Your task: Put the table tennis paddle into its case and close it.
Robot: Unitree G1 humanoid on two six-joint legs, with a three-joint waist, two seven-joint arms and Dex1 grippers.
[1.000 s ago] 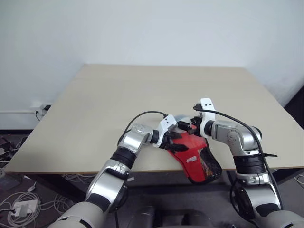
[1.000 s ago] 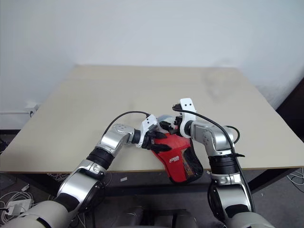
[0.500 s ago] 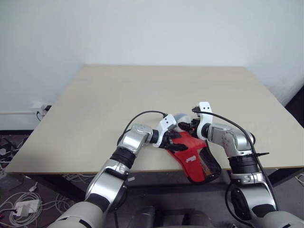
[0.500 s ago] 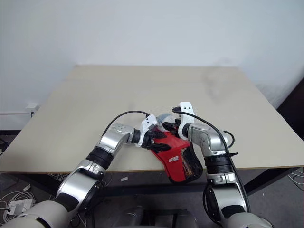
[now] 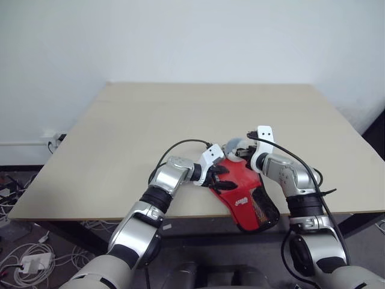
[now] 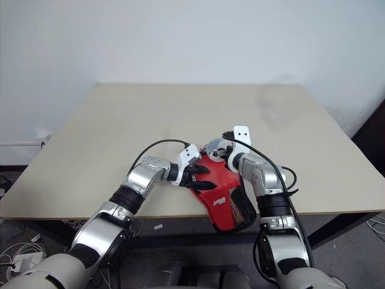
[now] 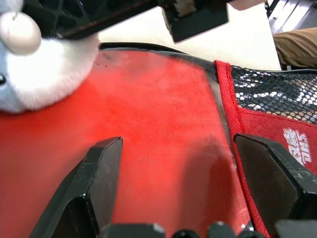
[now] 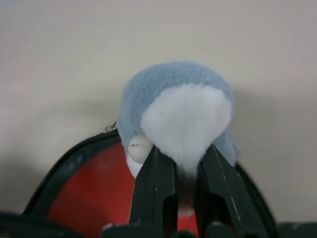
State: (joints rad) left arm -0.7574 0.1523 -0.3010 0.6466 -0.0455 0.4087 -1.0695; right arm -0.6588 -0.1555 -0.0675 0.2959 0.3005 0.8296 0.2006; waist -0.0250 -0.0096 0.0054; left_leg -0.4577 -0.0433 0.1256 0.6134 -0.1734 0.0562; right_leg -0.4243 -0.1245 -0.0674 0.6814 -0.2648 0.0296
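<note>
1. I see the case (image 5: 243, 194), red with black zipper edging, a white logo and a black mesh patch, lying at the near edge of the table (image 5: 180, 114); its mesh end juts past that edge.
2. I cannot make out the table tennis paddle apart from the red of the case.
3. A grey and white plush charm (image 8: 176, 111) sits at the far end of the case, against the zipper edging.
4. My right gripper (image 8: 181, 173) has its fingers drawn narrow, pinching the white underside of the plush charm.
5. My left gripper (image 7: 188, 168) rests on the red face of the case, its fingers spread wide apart, clamping nothing.
6. A black cable (image 5: 180, 147) arcs over my left forearm.
</note>
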